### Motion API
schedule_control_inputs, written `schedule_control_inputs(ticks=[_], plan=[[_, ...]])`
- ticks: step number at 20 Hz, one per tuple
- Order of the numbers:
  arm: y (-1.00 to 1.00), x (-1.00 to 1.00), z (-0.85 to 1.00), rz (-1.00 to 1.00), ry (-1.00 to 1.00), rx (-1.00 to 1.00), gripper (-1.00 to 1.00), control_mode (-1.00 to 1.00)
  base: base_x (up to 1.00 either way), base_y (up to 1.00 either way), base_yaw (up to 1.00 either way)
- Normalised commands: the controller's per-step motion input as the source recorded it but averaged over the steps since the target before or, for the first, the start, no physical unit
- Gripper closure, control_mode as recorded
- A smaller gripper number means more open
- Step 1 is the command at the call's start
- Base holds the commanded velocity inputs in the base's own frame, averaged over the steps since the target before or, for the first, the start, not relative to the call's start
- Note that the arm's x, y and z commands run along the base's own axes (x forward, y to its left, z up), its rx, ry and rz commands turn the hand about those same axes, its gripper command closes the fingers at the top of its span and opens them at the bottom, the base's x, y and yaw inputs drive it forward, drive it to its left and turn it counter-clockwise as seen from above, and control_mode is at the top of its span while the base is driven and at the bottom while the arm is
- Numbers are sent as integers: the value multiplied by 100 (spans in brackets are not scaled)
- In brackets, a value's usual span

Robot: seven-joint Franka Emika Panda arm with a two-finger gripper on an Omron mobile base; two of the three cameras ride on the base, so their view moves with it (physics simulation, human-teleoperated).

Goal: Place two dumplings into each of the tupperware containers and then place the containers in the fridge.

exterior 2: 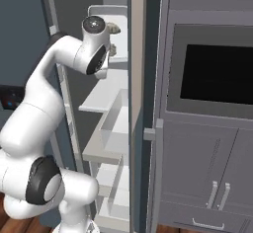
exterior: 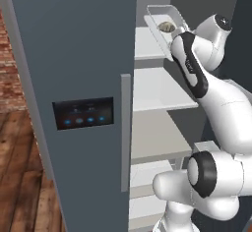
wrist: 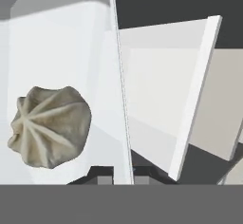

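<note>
**Container held up at the top shelf of the open fridge**

I have the arm reaching high into the open fridge [exterior: 74, 54]. Its dark grey-blue door stands to my left in the left base view, with the long vertical handle [exterior: 126, 132] and the black panel [exterior: 83, 113] with blue lights facing the camera. White shelves [exterior: 157, 91] step down inside the compartment.

The whitish tupperware container [exterior: 165, 17] is up at the level of the top shelf, tilted rather than flat, with the wrist just below and beside it. I can see one dumpling [exterior: 166, 27] inside it in the left base view. In the right base view the same container [exterior 2: 106, 12] shows behind the wrist, with two dumplings [exterior 2: 114, 29] peeking out to the right of the hand.

In the hand view, one dumpling [wrist: 50, 126] lies against the pale floor of the container [wrist: 61, 52], lumpy with folds running out from its middle. The thin rim of the container runs straight up from between the two dark fingertips [wrist: 105, 179], so the jaws are pinched shut on that wall. To the right of the rim I see the white edges of the fridge shelves [wrist: 194, 95], tilted because the hand is rolled.

On the right of the right base view stand grey kitchen cabinets [exterior 2: 207, 163] with a dark oven window [exterior 2: 217, 74] set in them, well apart from the arm.
</note>
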Motion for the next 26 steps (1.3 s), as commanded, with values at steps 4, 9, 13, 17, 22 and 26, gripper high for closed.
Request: schedule_control_inputs(ticks=[4, 9, 13, 17, 22, 26], plan=[[-14, 67, 8, 0, 3, 0, 100, -100, 0, 0, 0], [-2, 54, 17, 4, 10, 0, 100, -100, 0, 0, 0], [0, 44, 1, 2, 0, 0, 100, -100, 0, 0, 0], [0, 12, -5, 1, -15, 0, 100, -100, 0, 0, 0], [0, 1, 0, 0, -2, 0, 100, -100, 0, 0, 0], [0, 0, 0, 0, 0, 0, 100, -100, 0, 0, 0]])
